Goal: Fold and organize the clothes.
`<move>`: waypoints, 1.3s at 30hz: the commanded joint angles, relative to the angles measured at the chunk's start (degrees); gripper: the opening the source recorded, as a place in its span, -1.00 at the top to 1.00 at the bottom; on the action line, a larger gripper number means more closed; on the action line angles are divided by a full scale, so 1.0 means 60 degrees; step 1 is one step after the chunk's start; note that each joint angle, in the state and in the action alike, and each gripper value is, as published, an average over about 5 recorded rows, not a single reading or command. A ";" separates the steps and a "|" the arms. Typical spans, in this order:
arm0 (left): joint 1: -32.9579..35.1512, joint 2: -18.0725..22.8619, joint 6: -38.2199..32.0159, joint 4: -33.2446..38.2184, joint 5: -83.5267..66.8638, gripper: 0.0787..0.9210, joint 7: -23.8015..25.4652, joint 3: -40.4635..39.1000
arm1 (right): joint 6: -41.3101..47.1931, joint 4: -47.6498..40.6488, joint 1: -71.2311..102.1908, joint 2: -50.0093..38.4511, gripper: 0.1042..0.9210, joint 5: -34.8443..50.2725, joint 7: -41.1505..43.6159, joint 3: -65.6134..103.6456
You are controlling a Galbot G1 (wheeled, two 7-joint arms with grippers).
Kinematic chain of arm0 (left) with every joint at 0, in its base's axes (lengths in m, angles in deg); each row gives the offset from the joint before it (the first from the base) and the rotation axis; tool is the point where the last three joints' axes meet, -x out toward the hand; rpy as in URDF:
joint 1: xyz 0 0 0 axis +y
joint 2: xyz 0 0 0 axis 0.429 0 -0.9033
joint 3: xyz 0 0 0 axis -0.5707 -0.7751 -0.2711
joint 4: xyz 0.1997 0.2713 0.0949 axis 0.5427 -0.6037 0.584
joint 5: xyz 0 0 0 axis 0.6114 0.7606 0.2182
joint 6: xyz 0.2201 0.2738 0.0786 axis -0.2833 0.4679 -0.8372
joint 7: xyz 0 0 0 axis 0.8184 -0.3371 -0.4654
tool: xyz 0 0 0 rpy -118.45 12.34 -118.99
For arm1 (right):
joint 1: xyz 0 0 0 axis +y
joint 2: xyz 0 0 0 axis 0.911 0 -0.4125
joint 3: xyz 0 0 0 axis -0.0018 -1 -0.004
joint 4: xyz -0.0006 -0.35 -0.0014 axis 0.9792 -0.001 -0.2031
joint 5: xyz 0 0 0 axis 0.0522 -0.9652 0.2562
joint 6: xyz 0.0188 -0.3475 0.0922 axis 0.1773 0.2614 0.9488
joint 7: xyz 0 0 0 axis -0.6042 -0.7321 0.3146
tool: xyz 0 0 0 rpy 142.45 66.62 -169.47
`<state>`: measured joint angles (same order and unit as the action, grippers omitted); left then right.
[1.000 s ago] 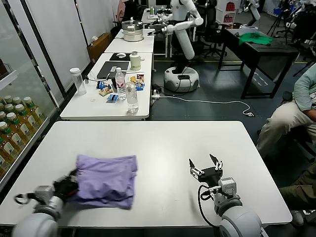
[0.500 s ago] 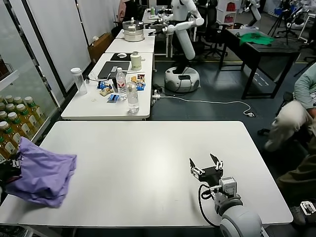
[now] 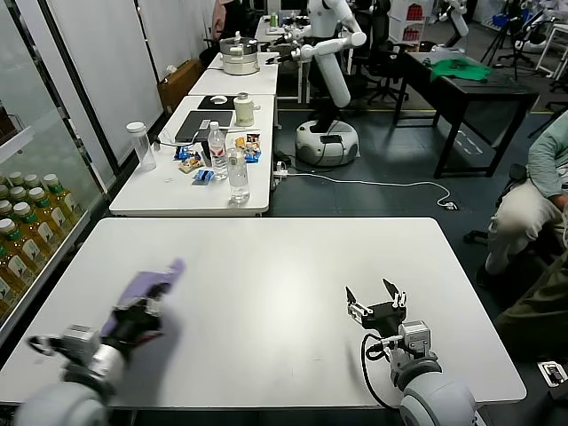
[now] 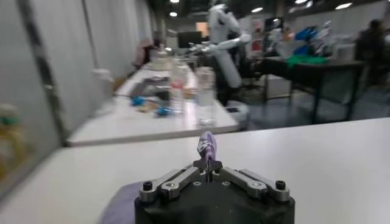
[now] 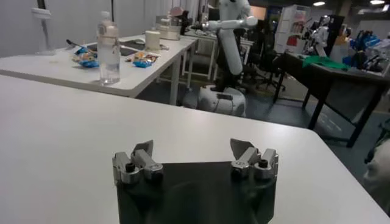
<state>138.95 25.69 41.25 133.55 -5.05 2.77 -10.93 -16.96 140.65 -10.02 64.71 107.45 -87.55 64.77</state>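
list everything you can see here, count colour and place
t-shirt: 1, lavender, bunched at the white table's near left, pinched in the left gripper
white table: 1, in front of the robot
second table: 1, white, behind, carrying clear bottles, a cup and snacks
green bottles: several, on shelves at far left
green cloth: 1, on a dark table, far right
other robot: 1, white, background
seated person: 1, right edge
left gripper: jaws shut on the t-shirt
right gripper: jaws open, over the table's near right

- A robotics lab with white work tables (image 3: 266, 266).
- A white humanoid robot (image 3: 328, 80) stands on a round base behind.
- Shelves of bottled drinks (image 3: 27, 222) line one side.
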 commanded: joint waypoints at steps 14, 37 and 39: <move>-0.0993 0.0076 -0.2775 -0.0657 0.2449 0.15 0.0338 0.0865 | 0.0008 -0.0369 -0.0592 0.0276 -0.76 0.0003 0.0068 -0.0562; -0.0175 0.0619 -0.3571 -0.1488 0.3715 -0.77 0.0642 0.1131 | 0.0159 -0.1465 -0.1065 0.1667 -0.76 0.2098 -0.1499 -0.4595; -0.0192 0.0622 -0.3577 -0.1548 0.3716 -0.77 0.0638 0.1108 | 0.0159 -0.1571 -0.1105 0.1754 -0.76 0.2170 -0.1696 -0.4612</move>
<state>137.12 29.47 21.55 125.67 15.19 6.04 -5.99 -16.15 133.49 -15.77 72.71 116.74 -93.67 42.52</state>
